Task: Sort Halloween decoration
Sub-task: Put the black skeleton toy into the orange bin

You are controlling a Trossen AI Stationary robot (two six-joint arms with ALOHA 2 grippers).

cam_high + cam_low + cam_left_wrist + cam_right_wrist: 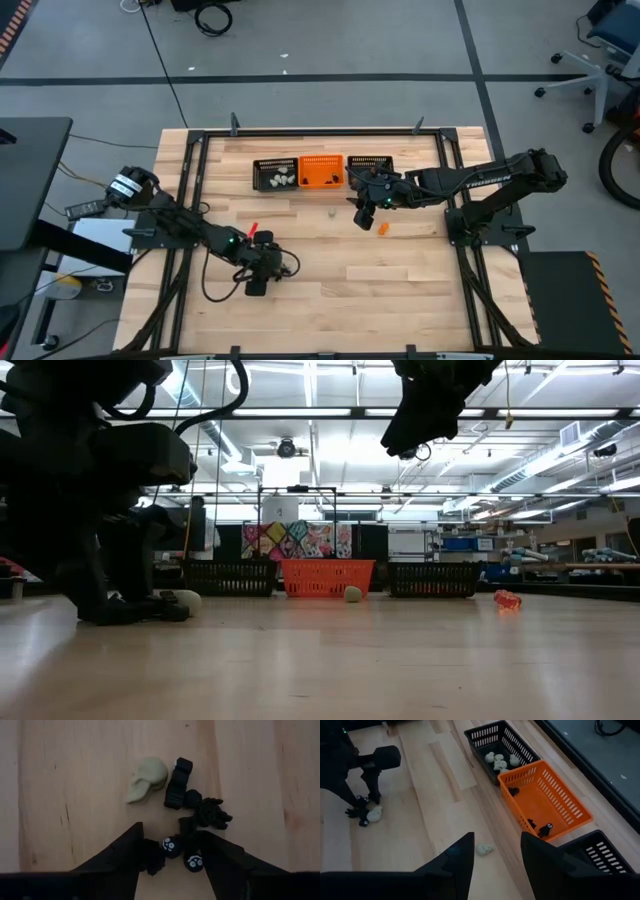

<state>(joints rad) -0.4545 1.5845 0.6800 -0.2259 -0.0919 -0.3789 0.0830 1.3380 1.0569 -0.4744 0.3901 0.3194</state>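
My left gripper [172, 832] is down at the table near its front left [257, 284], open. Between its fingers lie two black ball trinkets with white faces [171, 846] [194, 861] and another black piece [152, 860]. Just past the fingertips lie a pale skull [146, 785], a black block-shaped trinket [178, 782] and a black spider-like one [210, 812]. My right gripper [497, 837] hangs open and empty above the table in front of the baskets [362, 218]. A loose pale skull [484, 849] lies on the wood below it, and an orange trinket [382, 229] lies nearby. My left gripper comes steeply from above, with its fingers [131, 845] standing on either side of the small black trinkets on the table. The black piece [152, 860] lies right against the inner face of one finger. Whether a finger touches any of them I cannot tell.
Three mesh baskets stand in a row at the far edge. The left black one [275, 175] holds pale skulls. The orange one [322, 171] holds a few black trinkets. A second black basket [370, 165] stands to the right. A small red thing [252, 230] is fixed to the left arm.
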